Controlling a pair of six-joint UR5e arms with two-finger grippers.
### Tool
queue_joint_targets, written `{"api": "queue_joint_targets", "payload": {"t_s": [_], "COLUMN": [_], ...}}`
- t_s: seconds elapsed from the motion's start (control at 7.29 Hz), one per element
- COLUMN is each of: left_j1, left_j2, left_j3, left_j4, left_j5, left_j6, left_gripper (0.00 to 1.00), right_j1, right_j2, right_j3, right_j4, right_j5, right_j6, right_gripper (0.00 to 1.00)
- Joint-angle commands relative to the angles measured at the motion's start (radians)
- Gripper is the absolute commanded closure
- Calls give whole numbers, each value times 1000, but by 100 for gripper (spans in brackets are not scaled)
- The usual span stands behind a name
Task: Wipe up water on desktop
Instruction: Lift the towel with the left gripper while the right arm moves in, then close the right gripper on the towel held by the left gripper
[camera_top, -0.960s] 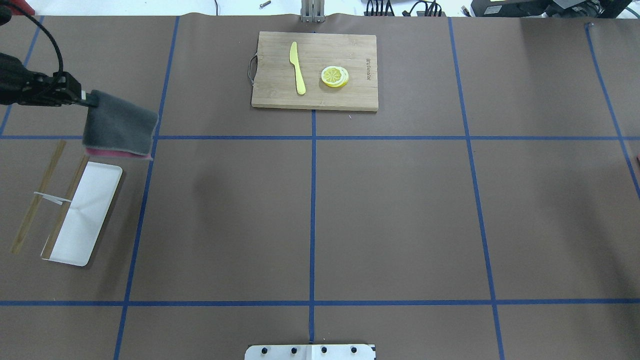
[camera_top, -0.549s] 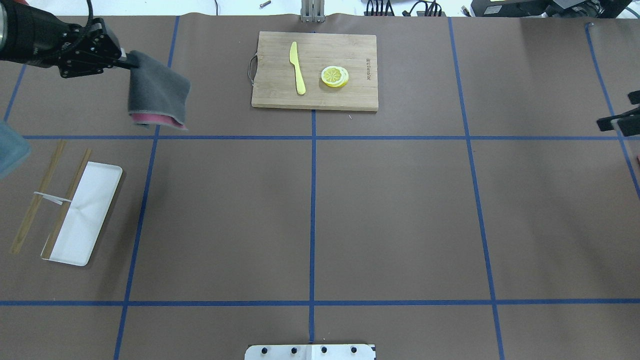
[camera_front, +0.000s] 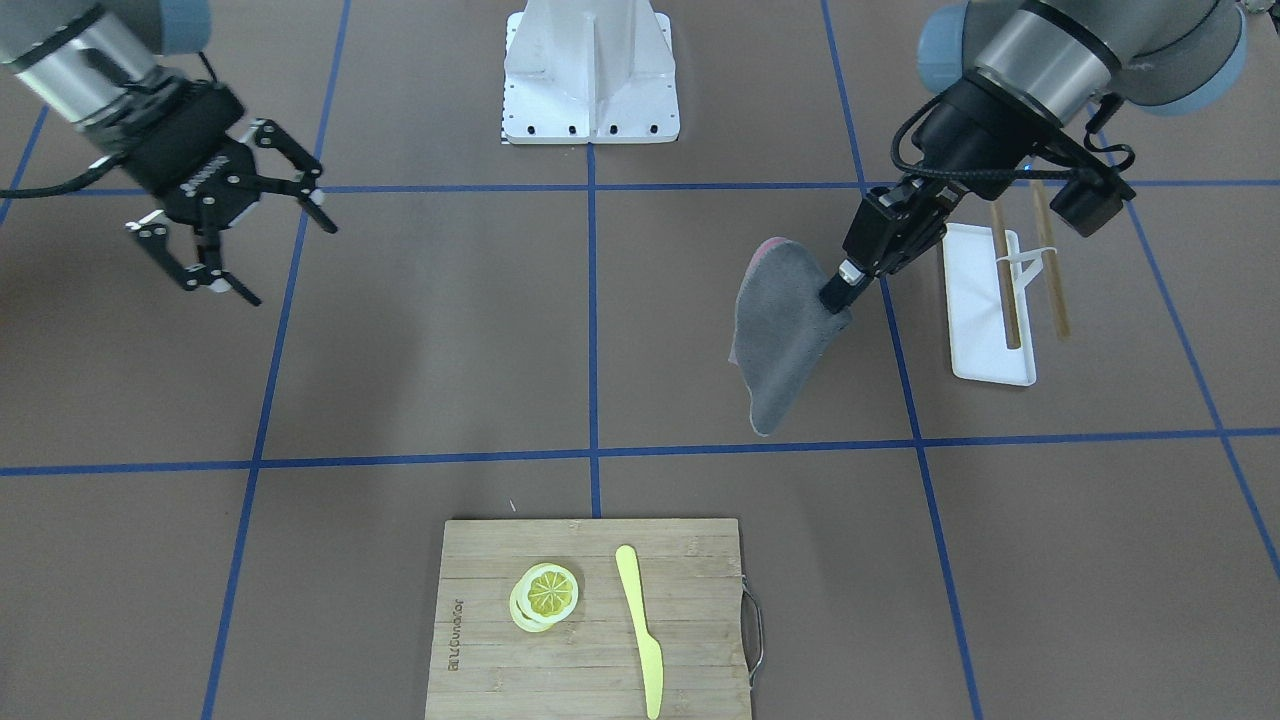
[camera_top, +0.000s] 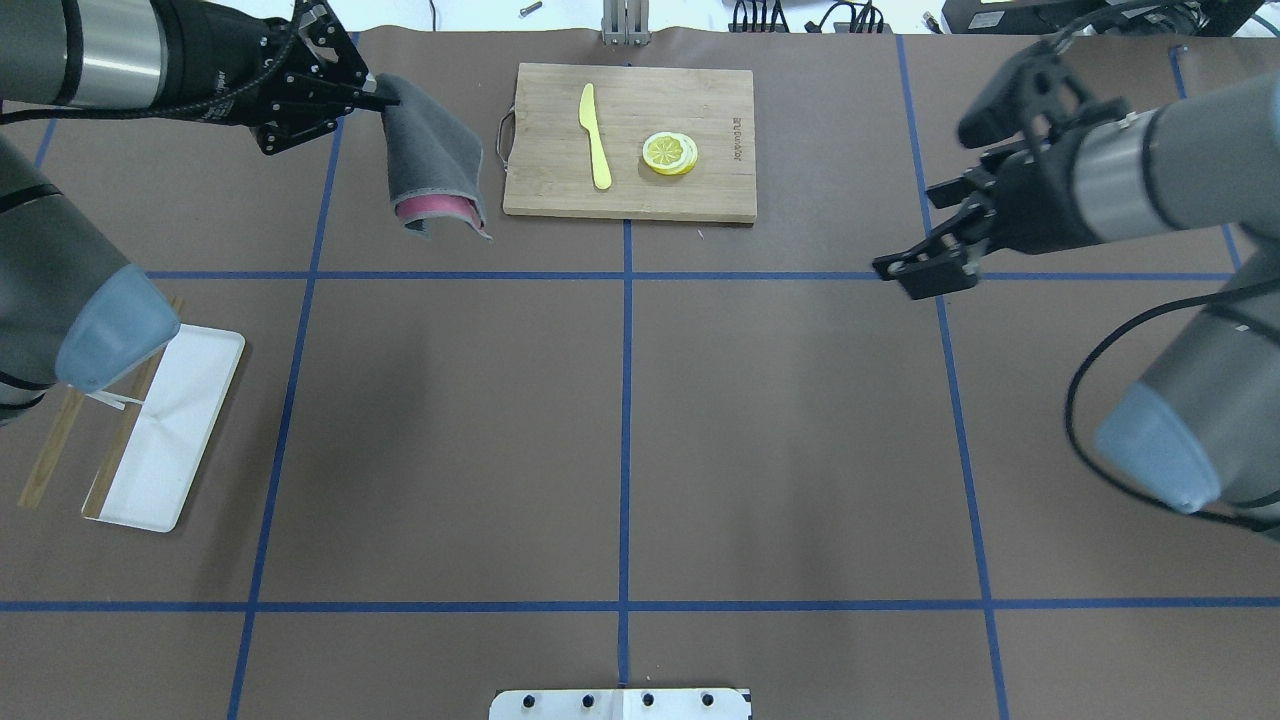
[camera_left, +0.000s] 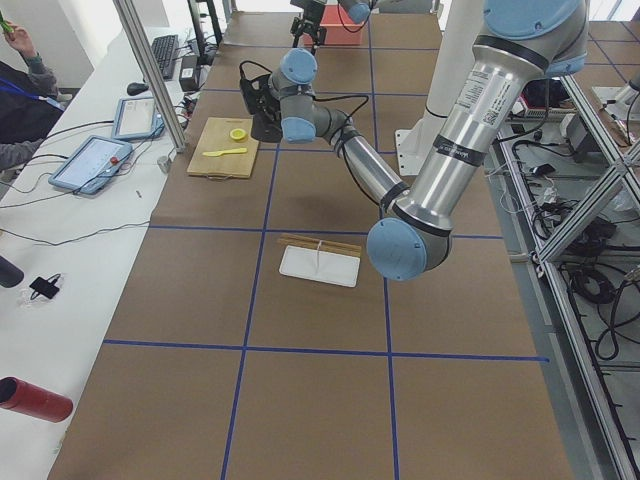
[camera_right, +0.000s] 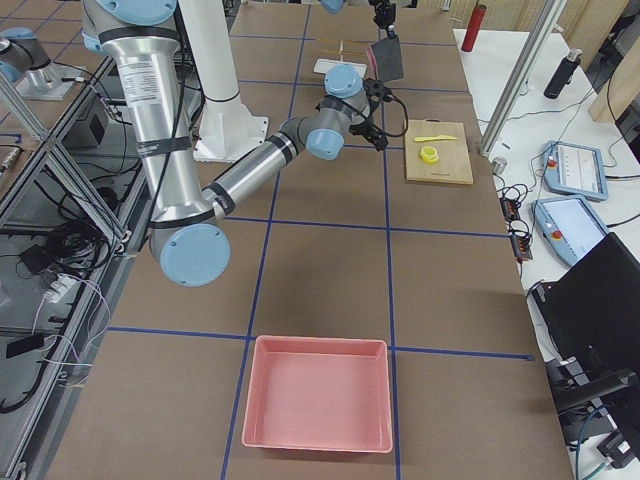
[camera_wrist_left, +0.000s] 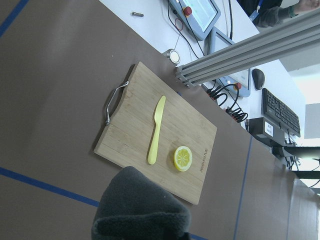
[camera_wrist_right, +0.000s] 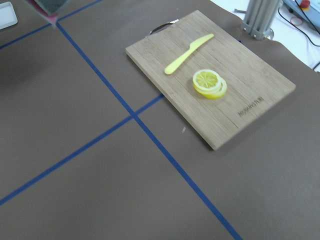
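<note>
Under our arms spreads the desktop (camera_top: 780, 430), board (camera_top: 630, 140) at its far edge. Near the board's handle end our left gripper (camera_top: 385, 100) pinches a grey cloth (camera_top: 432, 160) by one corner, hanging; our right gripper (camera_front: 293, 265) is spread wide, empty

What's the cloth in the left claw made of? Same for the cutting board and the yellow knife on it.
The cloth pinched in the left claw looks like soft microfibre or fleece: matte grey nap, pink underside, hanging in limp folds. The cutting board appears to be bamboo, with pale strip grain and what looks like a metal wire handle. The knife seems to be plastic: one piece, uniform matte yellow.
</note>
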Motion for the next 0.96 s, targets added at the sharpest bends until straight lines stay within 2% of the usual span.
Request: {"api": "queue_joint_targets", "payload": {"t_s": [0.0,0.27,0.41,0.82], "left_j1": [32,47,78,149], "left_j2": [-46,-85,-108,-123], "left_j3": [2,-6,-18,-61], "left_j4": [0,0,0,-6], "left_j5": [68,76,76,94], "left_j6": [-134,-247,-313,-328], "left_gripper": [100,100,100,100], "right_j1": [-253,-369,-393,-404], "right_j2": [119,190,213,233], "right_j3": [-4,-20,-30,-42], "right_j4": [-4,1,1,-1], "right_j5": [-369,-574,-641,-714], "right_j6": [13,13,13,52], "right_gripper": [1,1,1,10]}}
